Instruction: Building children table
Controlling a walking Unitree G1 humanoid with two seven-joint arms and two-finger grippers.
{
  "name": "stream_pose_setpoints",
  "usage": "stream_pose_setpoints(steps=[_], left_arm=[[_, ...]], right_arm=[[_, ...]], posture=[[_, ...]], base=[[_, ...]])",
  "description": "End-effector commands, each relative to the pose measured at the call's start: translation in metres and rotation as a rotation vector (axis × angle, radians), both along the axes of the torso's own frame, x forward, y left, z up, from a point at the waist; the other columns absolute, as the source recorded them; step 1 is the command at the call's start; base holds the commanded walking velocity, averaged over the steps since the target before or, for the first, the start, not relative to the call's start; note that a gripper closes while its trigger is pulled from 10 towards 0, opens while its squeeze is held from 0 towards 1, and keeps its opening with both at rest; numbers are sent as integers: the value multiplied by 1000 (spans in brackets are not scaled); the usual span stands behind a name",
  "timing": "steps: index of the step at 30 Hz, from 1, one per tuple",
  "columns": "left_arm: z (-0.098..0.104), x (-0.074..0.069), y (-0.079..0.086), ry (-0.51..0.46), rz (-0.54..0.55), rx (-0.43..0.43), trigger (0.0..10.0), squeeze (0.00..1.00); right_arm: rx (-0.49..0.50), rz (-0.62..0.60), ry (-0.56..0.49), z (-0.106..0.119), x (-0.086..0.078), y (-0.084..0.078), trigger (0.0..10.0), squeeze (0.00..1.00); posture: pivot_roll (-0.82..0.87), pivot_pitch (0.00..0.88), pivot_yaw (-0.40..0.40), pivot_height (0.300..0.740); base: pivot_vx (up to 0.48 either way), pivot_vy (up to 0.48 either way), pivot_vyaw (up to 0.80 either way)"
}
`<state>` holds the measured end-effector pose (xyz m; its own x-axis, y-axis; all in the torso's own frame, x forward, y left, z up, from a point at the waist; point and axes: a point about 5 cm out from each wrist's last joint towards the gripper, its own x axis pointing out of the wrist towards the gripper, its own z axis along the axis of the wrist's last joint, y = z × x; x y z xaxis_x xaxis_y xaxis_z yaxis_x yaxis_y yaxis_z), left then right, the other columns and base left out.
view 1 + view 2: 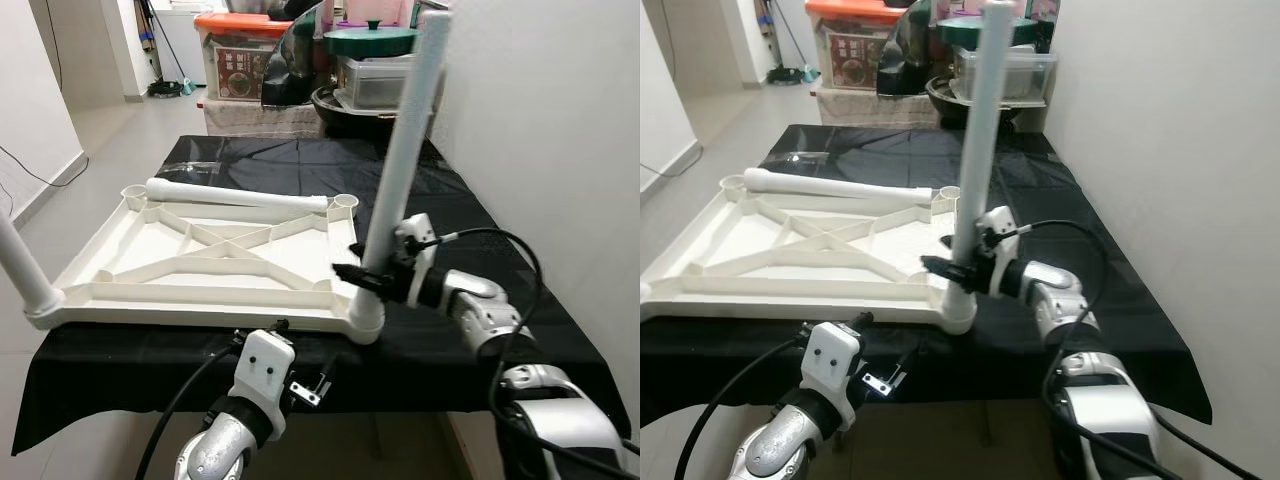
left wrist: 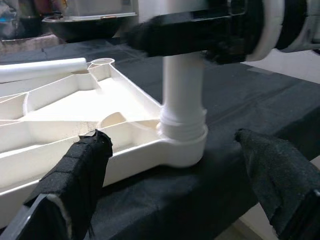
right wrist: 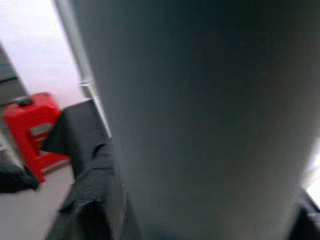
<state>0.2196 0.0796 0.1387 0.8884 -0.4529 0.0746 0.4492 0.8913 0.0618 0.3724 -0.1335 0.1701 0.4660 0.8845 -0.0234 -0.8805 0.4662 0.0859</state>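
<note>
The white table top (image 1: 200,262) lies upside down on a table with a black cloth (image 1: 455,205). A white leg (image 1: 405,150) stands upright in its near right corner socket (image 1: 366,320), leaning slightly. My right gripper (image 1: 365,275) is shut on this leg just above the socket; in the right wrist view the leg (image 3: 200,120) is pressed up close. A second leg (image 1: 22,270) sticks up at the near left corner. A third leg (image 1: 235,197) lies loose along the far edge. My left gripper (image 2: 172,142) is open, low at the table's front edge, facing the socket.
Behind the table stand an orange-lidded box (image 1: 240,50) and stacked pots with a green lid (image 1: 370,40). A white wall (image 1: 560,150) runs close along the right side. A red stool (image 3: 30,125) stands on the floor.
</note>
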Motion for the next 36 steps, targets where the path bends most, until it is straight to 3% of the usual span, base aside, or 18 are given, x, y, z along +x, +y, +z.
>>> stream_pose_setpoints(steps=[1, 5, 6, 7, 11, 13, 14, 15, 19, 24, 26, 28, 29, 30, 31, 33, 35, 36], left_arm=[[-1, -1, -1, 4, -12, 0, 10000, 0], [0, -1, -1, 4, -13, 1, 10000, 0], [0, -2, -1, 5, -14, 2, 10000, 0], [0, -2, -1, 5, -14, 2, 10000, 0], [0, -2, -2, 8, -15, 1, 10000, 0], [0, -2, -2, 8, -15, 1, 10000, 0], [0, -1, -2, 12, -18, 1, 10000, 0], [0, -1, -2, 12, -18, 1, 10000, 0], [0, -1, -3, 16, -27, 3, 10000, 0], [0, -1, -3, 17, -27, 3, 10000, 0], [0, -1, -3, 18, -27, 3, 10000, 0], [0, -1, -3, 18, -27, 3, 10000, 0], [0, 0, -3, 18, -27, 3, 10000, 0], [0, 0, -3, 18, -27, 3, 10000, 0], [0, 0, -3, 18, -27, 3, 10000, 0], [0, 0, -3, 19, -27, 3, 10000, 0], [0, -1, -3, 20, -27, 3, 10000, 0], [0, -1, -3, 21, -27, 3, 10000, 0]], right_arm=[[-19, 12, 3, -1, 2, 18, 0, 0], [-29, -85, -17, -2, 6, 23, 0, 0], [-17, -208, -7, -3, 11, 21, 0, 0], [-17, -208, -7, -3, 11, 21, 0, 0], [36, -601, 71, -4, 25, 5, 0, 0], [36, -601, 71, -4, 25, 5, 0, 0], [46, -893, 131, -10, 29, -11, 0, 0], [46, -893, 131, -10, 29, -11, 0, 0], [22, -1224, 121, -15, 25, -23, 0, 0], [40, -1307, 115, -15, 22, -23, 0, 0], [71, -1425, 120, -14, 20, -21, 0, 0], [71, -1425, 120, -14, 20, -21, 0, 0], [88, -1425, 112, -11, 21, -16, 3843, 0], [88, -1425, 112, -11, 21, -16, 3843, 0], [96, -1434, 105, -8, 22, -12, 10000, 1000], [117, -1341, 35, 3, 25, -4, 10000, 1000], [115, -1305, -34, 12, 27, -9, 10000, 1000], [135, -1268, -44, 15, 28, -12, 10000, 0]], posture=[[73, 0, -70, 740], [75, 0, -72, 740], [73, 0, -70, 740], [73, 0, -70, 740], [71, 0, -69, 740], [71, 0, -69, 740], [63, 0, -63, 740], [63, 0, -63, 740], [63, 0, -65, 740], [63, 0, -63, 740], [64, 0, -65, 740], [64, 0, -65, 740], [66, 0, -67, 740], [66, 0, -67, 740], [66, 0, -67, 740], [66, 0, -66, 740], [67, 0, -69, 740], [65, 0, -65, 740]], base=[[0, 0, 0], [0, 0, 0], [0, 0, 0], [0, 0, 0], [0, 0, 0], [0, 0, 0], [0, 0, 0], [0, 0, 0], [0, 0, 0], [0, 0, 0], [0, 0, 0], [0, 0, 0], [0, 0, 0], [0, 0, 0], [0, 0, 0], [0, 0, 0], [0, 0, 0], [0, 0, 0]])
